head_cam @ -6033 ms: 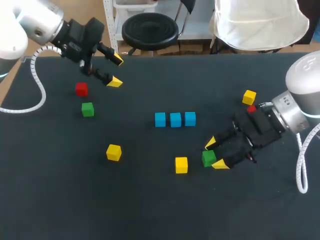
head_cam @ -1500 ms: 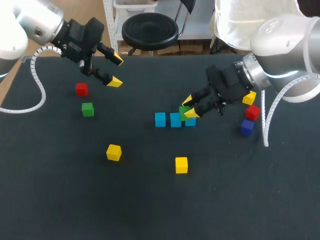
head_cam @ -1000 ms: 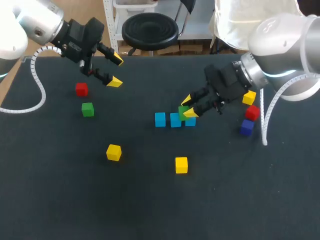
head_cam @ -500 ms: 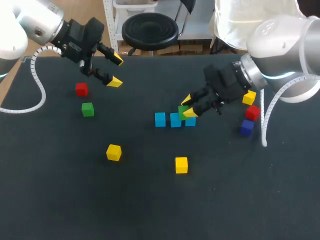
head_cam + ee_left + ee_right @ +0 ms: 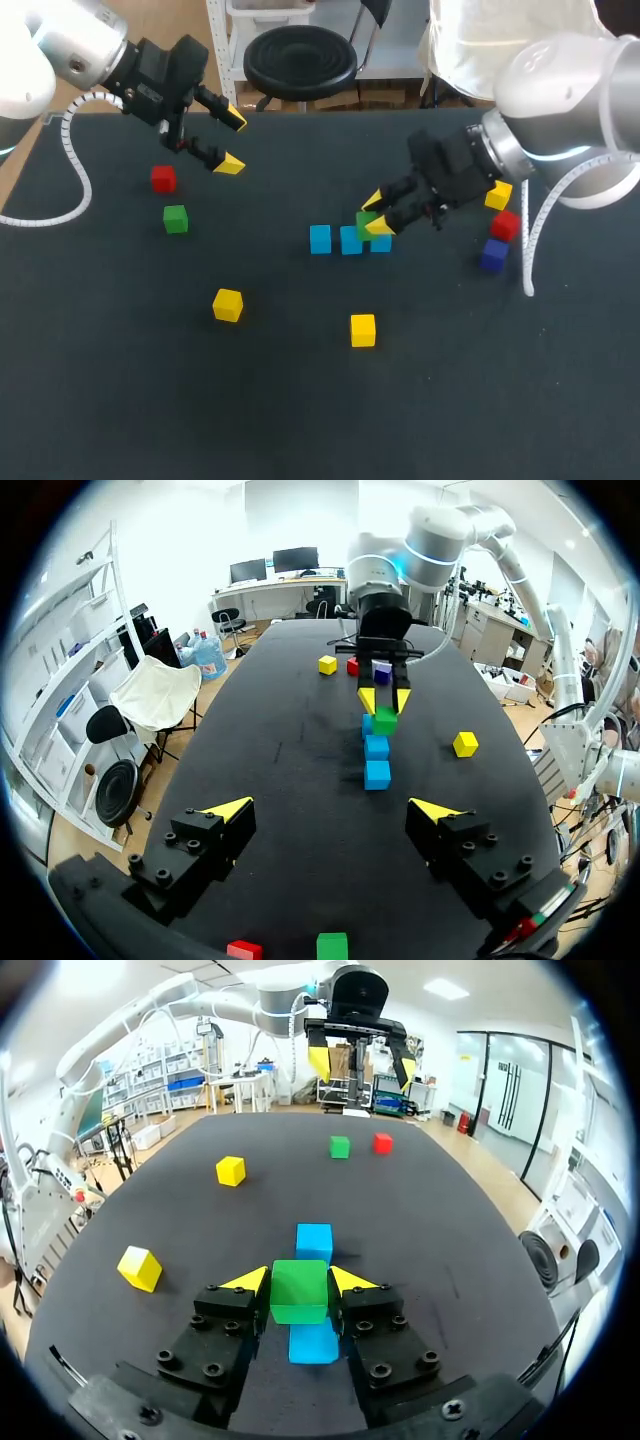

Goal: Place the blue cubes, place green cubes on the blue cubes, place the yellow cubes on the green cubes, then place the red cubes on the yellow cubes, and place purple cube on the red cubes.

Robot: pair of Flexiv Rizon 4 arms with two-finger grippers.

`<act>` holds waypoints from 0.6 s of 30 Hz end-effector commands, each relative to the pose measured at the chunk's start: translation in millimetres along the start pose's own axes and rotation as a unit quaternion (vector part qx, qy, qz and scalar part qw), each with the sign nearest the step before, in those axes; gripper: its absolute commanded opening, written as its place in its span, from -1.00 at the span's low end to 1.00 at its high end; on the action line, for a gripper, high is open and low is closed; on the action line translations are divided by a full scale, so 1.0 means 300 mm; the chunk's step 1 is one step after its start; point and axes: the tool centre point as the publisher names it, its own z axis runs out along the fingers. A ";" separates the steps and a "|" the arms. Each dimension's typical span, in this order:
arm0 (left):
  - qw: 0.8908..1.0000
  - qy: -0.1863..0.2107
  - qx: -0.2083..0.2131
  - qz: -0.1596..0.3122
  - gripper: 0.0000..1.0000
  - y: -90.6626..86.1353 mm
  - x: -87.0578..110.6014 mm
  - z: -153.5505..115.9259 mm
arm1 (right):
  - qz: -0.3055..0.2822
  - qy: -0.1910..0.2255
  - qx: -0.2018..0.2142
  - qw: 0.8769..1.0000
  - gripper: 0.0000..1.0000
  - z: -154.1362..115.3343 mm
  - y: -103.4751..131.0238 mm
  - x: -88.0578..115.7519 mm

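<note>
Since six seconds back, the right gripper (image 5: 374, 214) has carried its green cube (image 5: 367, 222) from the table's (image 5: 300, 400) near right side to the row of three blue cubes (image 5: 349, 240). Over the last second and a half it hardly shifts. Its yellow wedge tips clamp the smooth, square-edged block from both sides, over the row's right part; whether it rests there I cannot tell. That arm slants down from the right. The left gripper (image 5: 232, 141) hangs over the matte black table's far left, jaws wide apart and empty, near a red cube (image 5: 163, 179) and a loose green block (image 5: 176, 219).
</note>
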 end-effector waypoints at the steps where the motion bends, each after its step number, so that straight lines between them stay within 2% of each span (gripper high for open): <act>1: 1.000 0.000 0.000 0.001 1.00 0.000 0.000 0.001 | 0.001 -0.001 0.001 1.000 -1.00 0.003 0.000 0.003; 18: 1.000 0.000 0.000 0.001 1.00 0.000 0.000 0.001 | -0.005 0.008 0.003 1.000 -1.00 -0.011 -0.023 -0.006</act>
